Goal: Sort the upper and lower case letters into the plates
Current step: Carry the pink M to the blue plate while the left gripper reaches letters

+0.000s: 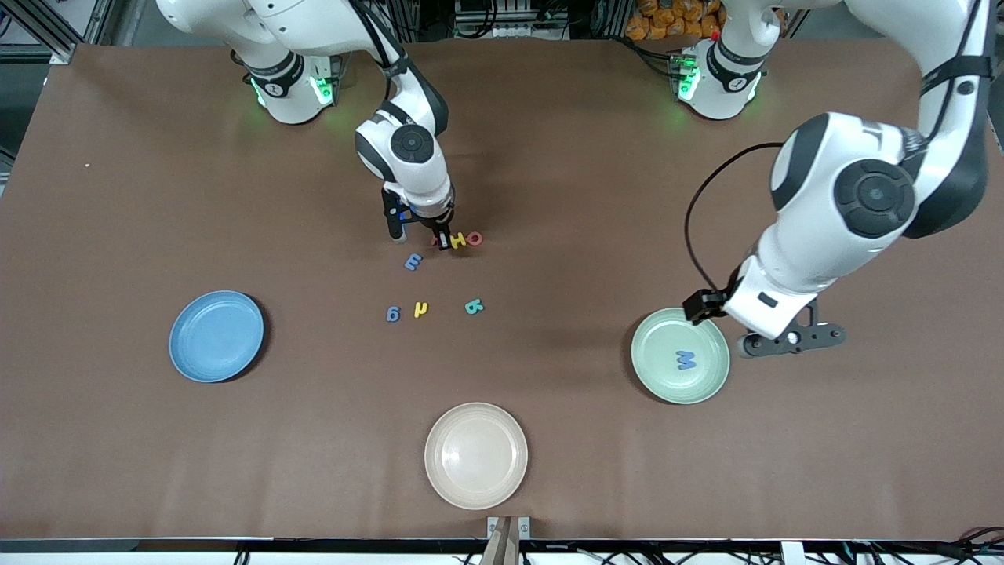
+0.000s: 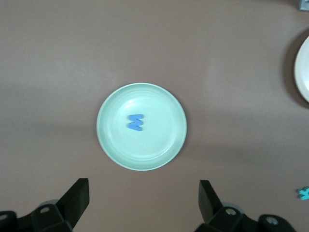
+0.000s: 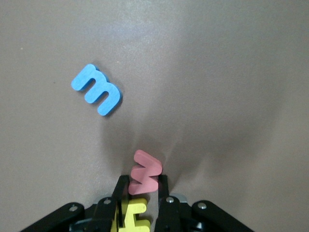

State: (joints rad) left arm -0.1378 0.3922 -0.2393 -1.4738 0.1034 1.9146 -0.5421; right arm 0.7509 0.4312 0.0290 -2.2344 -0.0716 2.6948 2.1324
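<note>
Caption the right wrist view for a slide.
Right gripper shut on a red letter at the table, blue letter lying nearby.

Mid-table, three letters lie in a row farthest from the front camera: a zigzag letter (image 3: 145, 174) gripped in the shut right gripper (image 1: 444, 242), letter H (image 1: 459, 239) touching it, and letter O (image 1: 474, 238) toward the left arm's end. Letter m (image 1: 412, 261) lies just nearer. Nearer again is a second row: letter g (image 1: 393, 314), a middle letter (image 1: 421, 309) and an end letter (image 1: 473, 307) (well apart from any plate). One plate (image 1: 188, 353) sits toward the right arm's end, another (image 1: 651, 369) toward the left arm's end with letter M (image 1: 686, 359) in it, a third plate (image 1: 455, 479) nearest the camera. The wide-open left gripper (image 1: 788, 339) hangs beside the M's plate.
</note>
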